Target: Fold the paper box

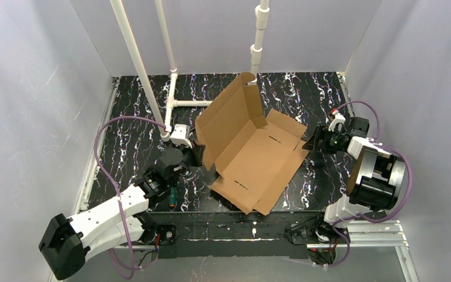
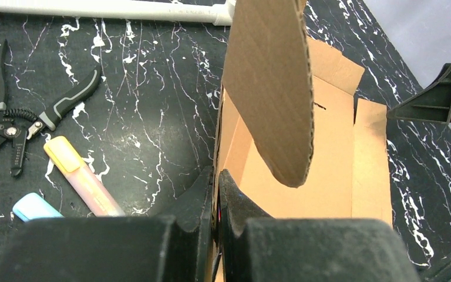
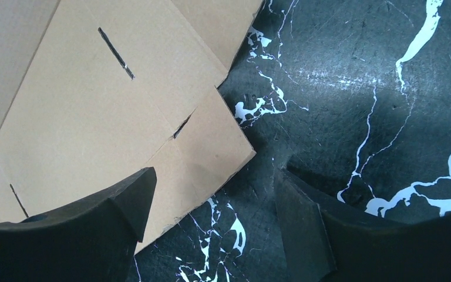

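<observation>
Where left hand (image 2: 216, 183) pinches, plain paper box (image 2: 329, 158)

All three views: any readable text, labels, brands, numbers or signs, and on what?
None can be read.
paper box: plain brown cardboard, only slots and creases, no print.
pliers: no marking visible.
yellow marker and blue marker: no label visible.
table: white veining only, no writing.
</observation>
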{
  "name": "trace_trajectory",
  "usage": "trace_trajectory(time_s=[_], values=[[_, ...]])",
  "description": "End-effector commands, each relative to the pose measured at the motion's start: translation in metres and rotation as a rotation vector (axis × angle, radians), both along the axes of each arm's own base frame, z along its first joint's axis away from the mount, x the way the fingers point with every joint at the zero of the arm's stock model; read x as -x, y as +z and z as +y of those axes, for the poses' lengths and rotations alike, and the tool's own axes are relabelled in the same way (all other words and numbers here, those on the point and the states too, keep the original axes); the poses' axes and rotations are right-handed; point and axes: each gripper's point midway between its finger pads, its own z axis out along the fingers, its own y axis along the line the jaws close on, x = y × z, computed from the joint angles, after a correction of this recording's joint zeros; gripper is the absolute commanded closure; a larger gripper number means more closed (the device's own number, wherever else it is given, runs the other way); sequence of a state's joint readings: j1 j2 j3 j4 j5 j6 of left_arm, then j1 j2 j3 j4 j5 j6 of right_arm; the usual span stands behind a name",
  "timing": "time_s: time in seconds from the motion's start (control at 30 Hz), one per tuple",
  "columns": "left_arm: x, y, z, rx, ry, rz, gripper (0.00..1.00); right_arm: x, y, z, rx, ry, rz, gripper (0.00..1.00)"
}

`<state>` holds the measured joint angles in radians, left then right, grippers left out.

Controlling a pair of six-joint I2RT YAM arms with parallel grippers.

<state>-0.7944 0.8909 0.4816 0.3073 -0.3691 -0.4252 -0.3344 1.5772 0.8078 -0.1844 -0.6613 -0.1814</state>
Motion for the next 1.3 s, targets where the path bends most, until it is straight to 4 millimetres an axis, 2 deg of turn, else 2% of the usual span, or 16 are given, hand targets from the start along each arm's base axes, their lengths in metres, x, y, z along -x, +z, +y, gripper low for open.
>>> trace_trajectory(time_s=[0.0, 0.2, 0.43, 0.5, 0.6, 0.73, 0.83, 0.97, 1.07, 1.27], values=[[-0.005, 0.028, -0.005, -0.008, -0.026, -0.084, 1.00, -0.002, 0.009, 0.001, -0.013, 0.028, -0.024, 0.20], [-0.005, 0.035, -0.011, -0.020, -0.059, -0.107, 1.00, -0.001, 0.012, 0.003, -0.015, 0.059, -0.014, 0.25], [-0.013, 0.050, -0.014, -0.081, -0.072, -0.164, 1.00, 0.002, 0.049, -0.007, 0.146, 0.146, -0.175, 0.18], [-0.015, 0.052, -0.016, -0.096, -0.079, -0.169, 1.00, 0.009, 0.064, -0.005, 0.205, 0.238, -0.242, 0.15], [-0.018, 0.052, -0.024, -0.115, -0.107, -0.169, 1.00, 0.037, 0.077, 0.019, 0.213, 0.481, -0.376, 0.12], [-0.019, 0.055, -0.032, -0.123, -0.139, -0.173, 1.00, 0.092, 0.067, 0.048, 0.263, 0.898, -0.543, 0.05], [-0.020, 0.058, -0.033, -0.125, -0.143, -0.181, 1.00, 0.115, 0.054, 0.052, 0.283, 1.063, -0.572, 0.05], [-0.019, 0.060, -0.035, -0.123, -0.154, -0.186, 1.00, 0.117, 0.039, 0.052, 0.310, 1.144, -0.572, 0.07], [-0.018, 0.061, -0.035, -0.118, -0.160, -0.187, 1.00, 0.105, 0.027, 0.051, 0.379, 1.158, -0.574, 0.09], [-0.016, 0.065, -0.036, -0.105, -0.166, -0.192, 1.00, 0.094, 0.005, 0.061, 0.564, 1.253, -0.572, 0.08]])
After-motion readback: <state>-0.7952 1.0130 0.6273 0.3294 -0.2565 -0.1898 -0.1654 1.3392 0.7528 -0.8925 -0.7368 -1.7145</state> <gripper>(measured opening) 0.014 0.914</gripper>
